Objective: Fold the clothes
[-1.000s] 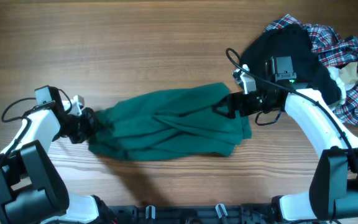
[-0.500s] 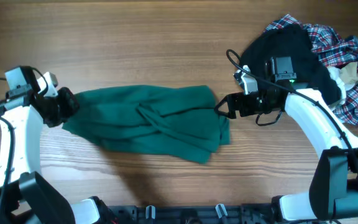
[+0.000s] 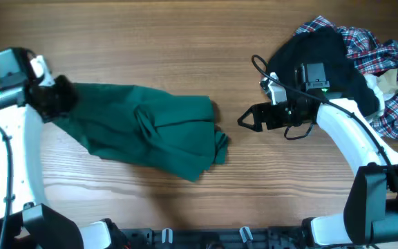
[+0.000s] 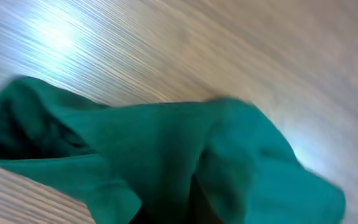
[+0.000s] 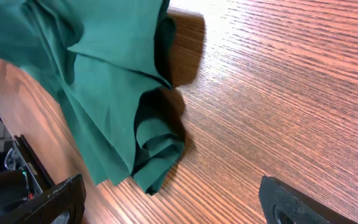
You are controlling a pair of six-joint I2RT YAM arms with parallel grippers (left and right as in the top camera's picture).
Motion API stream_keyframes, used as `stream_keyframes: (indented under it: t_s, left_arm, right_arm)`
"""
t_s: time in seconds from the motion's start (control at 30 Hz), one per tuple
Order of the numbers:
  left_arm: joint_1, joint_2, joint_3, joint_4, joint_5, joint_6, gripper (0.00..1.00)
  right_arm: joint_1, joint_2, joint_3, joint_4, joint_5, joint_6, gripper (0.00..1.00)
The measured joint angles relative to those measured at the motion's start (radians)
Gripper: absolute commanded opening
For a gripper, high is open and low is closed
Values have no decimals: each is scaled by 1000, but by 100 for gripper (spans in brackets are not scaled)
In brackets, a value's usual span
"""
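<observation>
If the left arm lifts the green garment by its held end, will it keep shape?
Probably not. The garment lies in soft overlapping folds, so it looks thin and floppy and would likely hang limp from the left gripper. It should also slide over the smooth table rather than catch.

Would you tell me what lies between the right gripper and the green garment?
Nothing but bare wooden table separates the right gripper from the green garment; the overhead view shows this plainly.
</observation>
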State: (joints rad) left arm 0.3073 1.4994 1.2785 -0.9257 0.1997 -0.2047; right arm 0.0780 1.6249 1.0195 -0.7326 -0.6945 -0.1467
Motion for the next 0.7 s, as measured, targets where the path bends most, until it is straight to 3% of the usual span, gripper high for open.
stream_keyframes:
  t_s: [0.17, 0.4, 0.67, 0.7]
  left_arm:
    - [-307, 0, 0, -18, 27, -32, 4]
    - [-631, 76, 0, 39, 9, -128, 4]
    - [-805, 243, 0, 76, 7, -233, 5]
    - [-819, 243, 0, 81, 7, -243, 27]
  right_arm:
    - [0, 0, 0, 32, 0, 35, 90]
    - [0, 0, 0, 34, 0, 40, 91]
    - [0, 0, 0, 35, 0, 42, 91]
    - [0, 0, 0, 35, 0, 42, 91]
